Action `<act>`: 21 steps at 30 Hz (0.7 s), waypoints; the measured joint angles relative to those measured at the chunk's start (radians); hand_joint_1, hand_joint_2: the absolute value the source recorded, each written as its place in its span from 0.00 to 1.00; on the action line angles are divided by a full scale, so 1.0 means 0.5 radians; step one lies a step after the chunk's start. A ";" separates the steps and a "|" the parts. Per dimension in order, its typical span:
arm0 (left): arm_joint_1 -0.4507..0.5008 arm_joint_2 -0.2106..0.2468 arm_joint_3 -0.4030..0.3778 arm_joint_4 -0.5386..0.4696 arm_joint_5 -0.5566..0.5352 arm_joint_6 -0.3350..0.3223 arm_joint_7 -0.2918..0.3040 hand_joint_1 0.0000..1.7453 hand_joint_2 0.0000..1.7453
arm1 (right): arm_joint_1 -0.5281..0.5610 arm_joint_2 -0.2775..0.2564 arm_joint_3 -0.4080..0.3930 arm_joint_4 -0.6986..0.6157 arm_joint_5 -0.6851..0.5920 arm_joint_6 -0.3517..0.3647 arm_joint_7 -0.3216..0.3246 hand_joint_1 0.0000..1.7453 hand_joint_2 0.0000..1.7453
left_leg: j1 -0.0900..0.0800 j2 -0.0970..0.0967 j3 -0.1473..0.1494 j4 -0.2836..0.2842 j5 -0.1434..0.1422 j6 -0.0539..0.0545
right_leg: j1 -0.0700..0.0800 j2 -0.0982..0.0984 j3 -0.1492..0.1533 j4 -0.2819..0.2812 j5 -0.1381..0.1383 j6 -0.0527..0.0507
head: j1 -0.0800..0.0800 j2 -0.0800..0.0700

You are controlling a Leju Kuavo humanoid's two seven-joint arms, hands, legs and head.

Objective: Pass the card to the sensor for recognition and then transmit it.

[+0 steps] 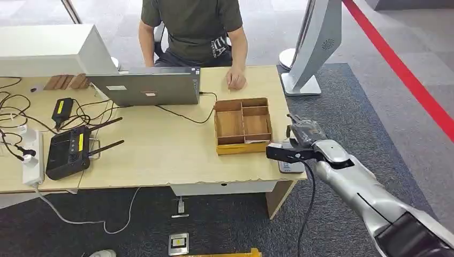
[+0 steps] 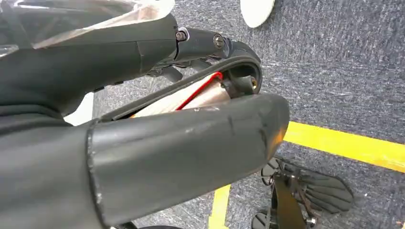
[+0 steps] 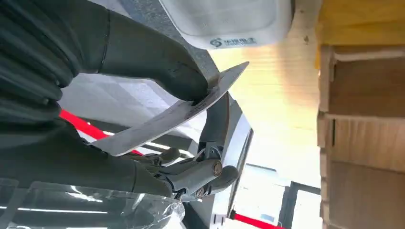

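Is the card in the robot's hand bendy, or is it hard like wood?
Probably a bit bendy: the card looks very thin and seems slightly curved where the right hand pinches it. It likely weighs little, since fingertips alone hold it. Its smooth, shiny face suggests it could slip if the pinch loosens.

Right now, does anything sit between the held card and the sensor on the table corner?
Nothing visible does. The right robot hand pinches the card close by the sensor; no object lies between them.
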 joint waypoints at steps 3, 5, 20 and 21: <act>0.000 0.001 0.005 0.000 -0.001 0.000 0.000 0.00 0.00 | 0.001 -0.001 0.000 0.023 0.001 0.000 0.000 1.00 1.00 | 0.000 0.000 0.000 0.000 0.000 0.000 | 0.000 0.000 0.000 0.000 0.000 0.000 | 0.000 0.000; 0.000 0.001 0.005 0.000 0.000 0.000 0.000 0.00 0.00 | 0.001 -0.001 0.000 0.037 0.001 0.000 0.000 1.00 1.00 | 0.000 0.000 0.000 0.000 0.000 0.000 | 0.000 0.000 0.000 0.000 0.000 0.000 | 0.001 0.000; 0.000 0.000 0.007 0.000 0.017 0.007 -0.002 0.00 0.00 | 0.009 0.002 0.001 0.112 0.006 0.024 -0.018 1.00 1.00 | 0.000 0.000 0.000 0.000 0.000 0.000 | 0.000 0.000 0.000 0.000 0.000 0.000 | 0.000 0.000; 0.000 0.000 0.007 0.000 0.017 0.007 -0.002 0.00 0.00 | 0.013 0.004 0.001 0.116 0.006 0.024 -0.025 1.00 1.00 | 0.000 0.000 0.000 0.000 0.000 0.000 | 0.000 0.000 0.000 0.000 0.000 0.000 | 0.000 0.000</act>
